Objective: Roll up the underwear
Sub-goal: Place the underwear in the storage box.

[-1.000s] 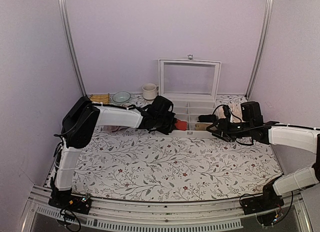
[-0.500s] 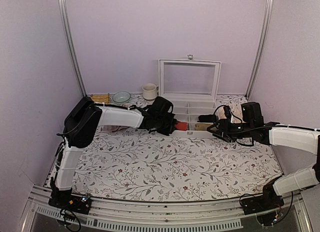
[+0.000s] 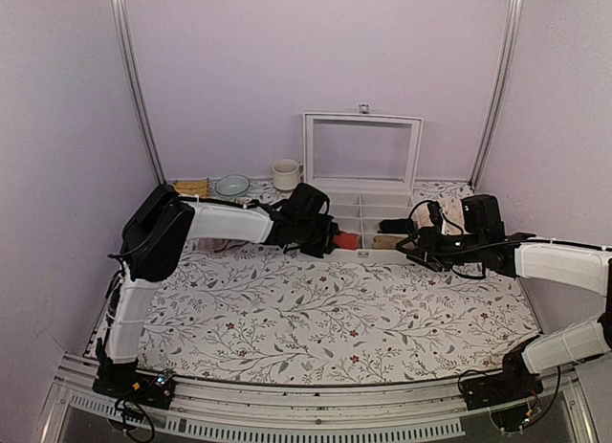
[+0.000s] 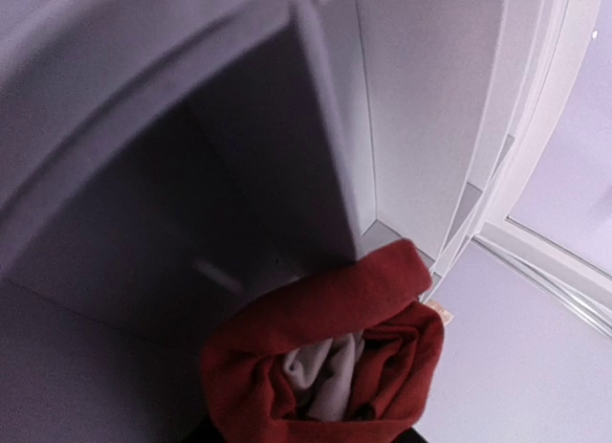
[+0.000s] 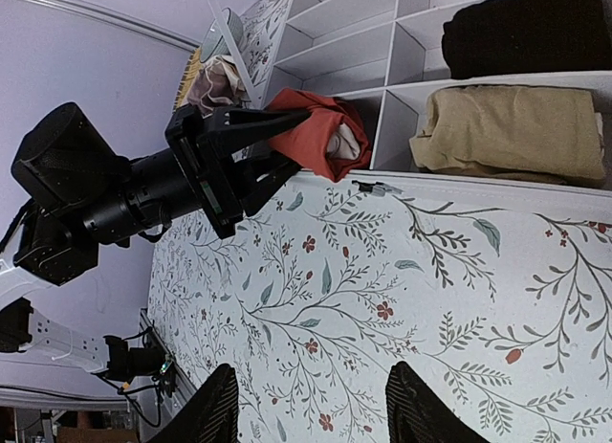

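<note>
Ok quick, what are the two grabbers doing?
Left gripper: around the underwear; gripping or not, cannot tell.
Right gripper: open, empty.

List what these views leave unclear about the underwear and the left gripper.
Right wrist view: the left gripper flanks the underwear; whether it is clamped or loose cannot be told.
Left wrist view: the bottom edge cuts that gripper almost wholly off.
Top view: the underwear is a small red patch; no waistband lettering is readable.
</note>
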Tool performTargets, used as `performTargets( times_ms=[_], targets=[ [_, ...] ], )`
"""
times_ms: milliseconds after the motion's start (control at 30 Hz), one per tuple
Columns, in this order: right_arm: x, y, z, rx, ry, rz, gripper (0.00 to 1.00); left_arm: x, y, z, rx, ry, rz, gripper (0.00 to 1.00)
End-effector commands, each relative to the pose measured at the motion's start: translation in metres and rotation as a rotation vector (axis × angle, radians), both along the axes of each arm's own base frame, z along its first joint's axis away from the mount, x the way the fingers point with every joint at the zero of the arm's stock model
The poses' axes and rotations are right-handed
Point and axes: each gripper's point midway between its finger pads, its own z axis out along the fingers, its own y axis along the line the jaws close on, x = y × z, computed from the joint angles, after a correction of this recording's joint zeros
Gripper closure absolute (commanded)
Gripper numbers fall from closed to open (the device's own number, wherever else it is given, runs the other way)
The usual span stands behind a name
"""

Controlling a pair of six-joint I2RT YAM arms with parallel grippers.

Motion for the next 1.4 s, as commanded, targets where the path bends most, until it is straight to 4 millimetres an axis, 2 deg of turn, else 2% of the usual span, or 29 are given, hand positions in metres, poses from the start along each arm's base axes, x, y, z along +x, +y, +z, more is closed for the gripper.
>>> performTargets(
  times_ms=[0, 467, 567, 867, 1100, 1367],
  targets=[
    [-0.002, -0.003, 0.014, 0.016, -0.045, -0.010, 0.48, -0.020, 0.010, -0.024, 0.057, 0.091, -0.030, 0.63],
    [-0.002, -0.003, 0.016, 0.023, -0.051, -0.013, 0.48, -0.033, 0.020, -0.015, 0.073, 0.136, -0.036, 0.62],
    [-0.003, -0.003, 0.017, 0.028, -0.052, -0.016, 0.48, -0.036, 0.022, -0.017, 0.080, 0.162, -0.044, 0.59],
    [-0.005, -0.005, 0.020, 0.035, -0.062, -0.028, 0.48, -0.042, 0.032, -0.015, 0.116, 0.195, -0.043, 0.59],
    [-0.005, -0.006, 0.021, 0.035, -0.068, -0.031, 0.48, -0.050, 0.026, -0.004, 0.118, 0.199, -0.087, 0.59],
    [-0.004, -0.006, 0.021, 0.034, -0.065, -0.031, 0.48, -0.064, 0.024, 0.021, 0.096, 0.169, -0.117, 0.59]
  ],
)
